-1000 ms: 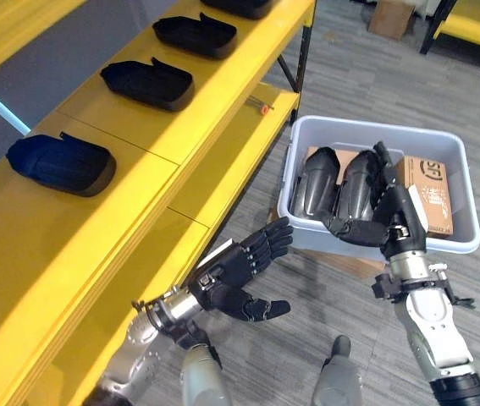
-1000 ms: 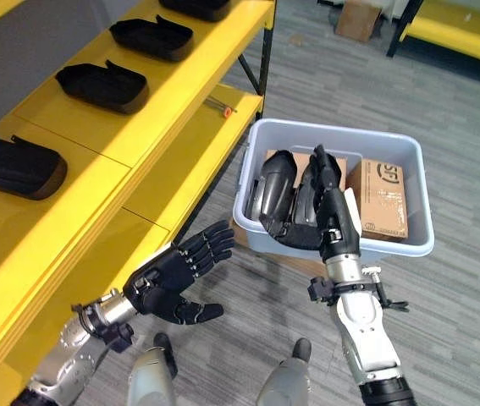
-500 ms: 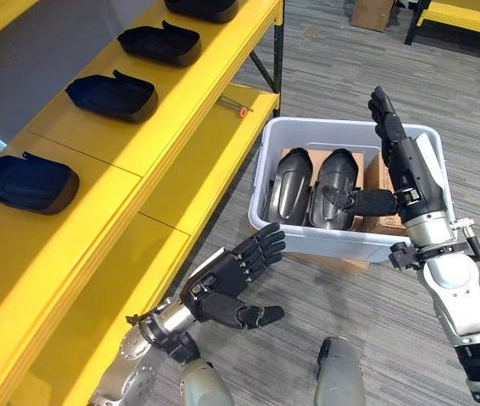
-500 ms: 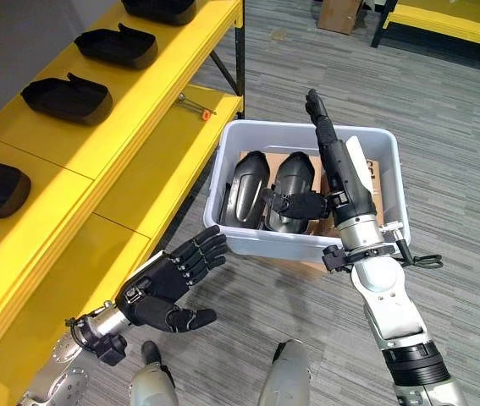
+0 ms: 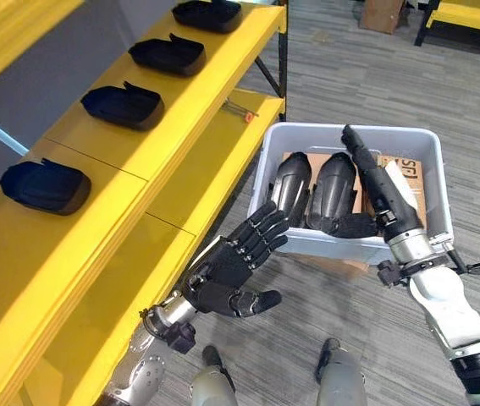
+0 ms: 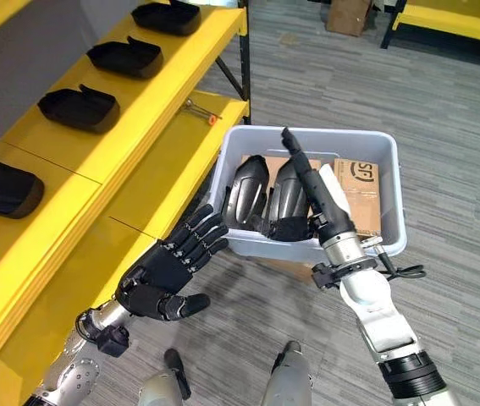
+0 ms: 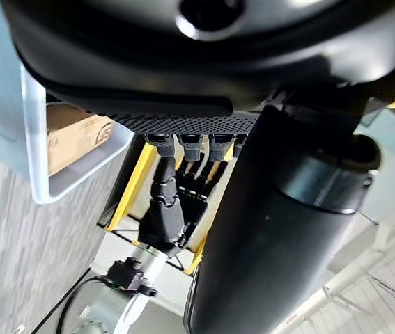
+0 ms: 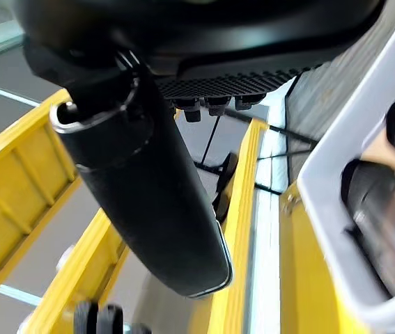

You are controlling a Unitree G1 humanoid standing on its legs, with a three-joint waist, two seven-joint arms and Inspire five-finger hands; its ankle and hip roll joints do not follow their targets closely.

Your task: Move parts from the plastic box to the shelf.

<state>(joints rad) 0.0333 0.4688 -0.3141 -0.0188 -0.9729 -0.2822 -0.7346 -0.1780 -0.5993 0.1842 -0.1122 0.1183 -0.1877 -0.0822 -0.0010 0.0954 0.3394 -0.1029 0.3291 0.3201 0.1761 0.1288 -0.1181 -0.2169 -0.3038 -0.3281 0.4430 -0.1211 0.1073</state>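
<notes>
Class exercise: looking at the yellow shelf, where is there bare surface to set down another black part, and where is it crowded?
The upper shelf is bare between its four black parts, and widest nearest the robot, past the closest one. The lower shelf is bare except for a small tool at its far end. The plastic box is crowded.

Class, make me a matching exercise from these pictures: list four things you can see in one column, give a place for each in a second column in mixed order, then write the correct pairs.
Things:
1. cardboard box
2. left hand
3. four dark trays
4. two black parts

Places:
A. in a row along the yellow shelf
B. open, between the shelf and the plastic box
C. standing side by side in the plastic box, nearer the shelf
D. in the plastic box, on the side away from the shelf

Pairs: 1-D, 2-B, 3-A, 4-C
</notes>
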